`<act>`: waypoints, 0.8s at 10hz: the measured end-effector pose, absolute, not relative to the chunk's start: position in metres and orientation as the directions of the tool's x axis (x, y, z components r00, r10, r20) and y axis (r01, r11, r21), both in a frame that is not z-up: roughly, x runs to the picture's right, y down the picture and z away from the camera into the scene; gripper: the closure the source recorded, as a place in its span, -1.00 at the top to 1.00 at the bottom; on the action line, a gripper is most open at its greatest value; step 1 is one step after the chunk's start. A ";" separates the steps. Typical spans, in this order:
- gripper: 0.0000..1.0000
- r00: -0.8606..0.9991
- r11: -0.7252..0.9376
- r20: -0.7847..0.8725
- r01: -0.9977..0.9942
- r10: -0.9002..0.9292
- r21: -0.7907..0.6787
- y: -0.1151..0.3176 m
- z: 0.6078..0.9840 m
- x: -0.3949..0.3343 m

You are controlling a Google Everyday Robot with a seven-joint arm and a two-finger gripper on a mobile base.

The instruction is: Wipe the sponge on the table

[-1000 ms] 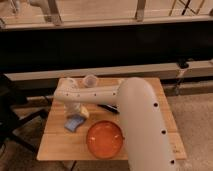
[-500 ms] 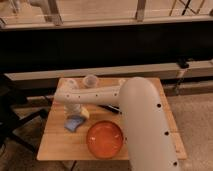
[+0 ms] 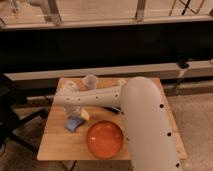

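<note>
The light-blue sponge (image 3: 75, 123) lies on the left part of the wooden table (image 3: 60, 147), just left of the orange plate (image 3: 105, 140). My white arm reaches from the lower right across the table to the left, and its wrist bends down over the sponge. The gripper (image 3: 73, 116) is right on top of the sponge, apparently touching it. A small yellowish piece (image 3: 85, 115) shows beside the sponge's right edge.
A clear cup (image 3: 90, 80) stands at the table's far edge. A black object (image 3: 113, 109) peeks out under the forearm. A dark chair (image 3: 12, 117) stands off the table's left side. A dark wall with a railing runs behind.
The arm's bend has shifted slightly to the right. The sponge and the plate have barely shifted.
</note>
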State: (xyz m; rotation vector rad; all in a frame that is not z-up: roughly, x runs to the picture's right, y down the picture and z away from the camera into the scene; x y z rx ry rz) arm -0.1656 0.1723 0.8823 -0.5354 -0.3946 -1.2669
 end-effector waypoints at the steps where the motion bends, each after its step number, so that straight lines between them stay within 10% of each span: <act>1: 0.60 0.277 0.221 0.558 0.961 -0.782 -0.167 0.173 0.882 -0.167; 8: 0.60 0.391 0.314 0.562 0.921 -0.729 -0.233 0.176 0.884 -0.164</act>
